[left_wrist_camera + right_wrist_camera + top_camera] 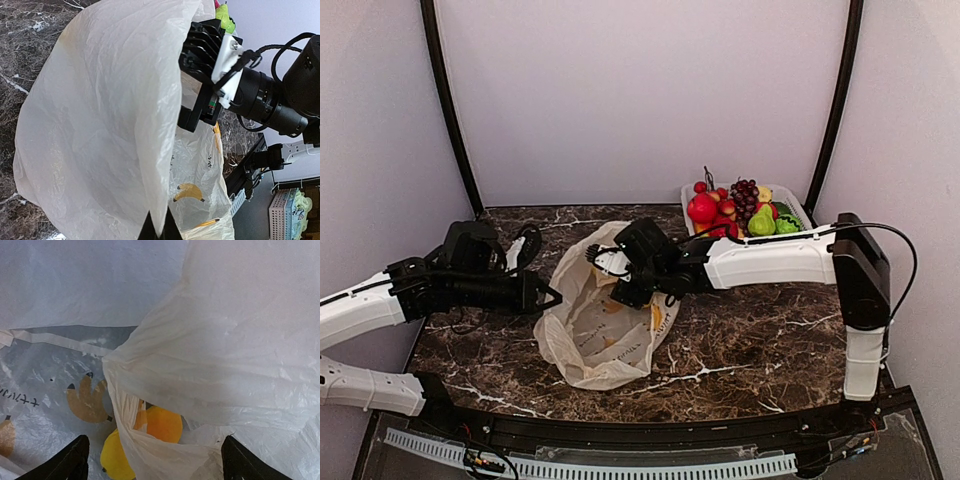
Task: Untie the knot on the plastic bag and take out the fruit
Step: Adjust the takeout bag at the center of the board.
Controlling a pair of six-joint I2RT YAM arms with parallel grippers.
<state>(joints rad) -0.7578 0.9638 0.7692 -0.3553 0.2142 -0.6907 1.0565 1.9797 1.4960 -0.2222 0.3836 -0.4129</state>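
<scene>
1. The bag [603,330] lies on the table [760,340] between the two arms, with its long axis running near to far. No knot shows in any view. The mouth gapes open, so I judge the untying done.
2. The left gripper [157,231] is closed on the bag's left rim. In its wrist view a fold of thin plastic sits pinched between the dark tips, and the wall is lifted into a broad sheet.
3. The right gripper [153,452] reaches in from the right, over the far part of the bag. Its jaws stand wide apart and hold nothing.
4. The key relation is that the fruit [162,426] — a yellow-orange piece — lies inside the bag, straight ahead of the right gripper and between its two spread fingers. A loose band of plastic crosses in front of it.
5. The right arm is much the nearer to the fruit, while the left only holds the mouth open.
6. The likely next move is to push the right gripper further in and close it on the fruit. The risk is that it catches the plastic band along with it.
7. The basket [800,212] stands at the far right, well apart from the bag. It holds a heap [740,208] of red, purple, green and yellow pieces.
8. Much of the fruit appears to be out already — whether more than this one piece is left in the bag cannot be told.
</scene>
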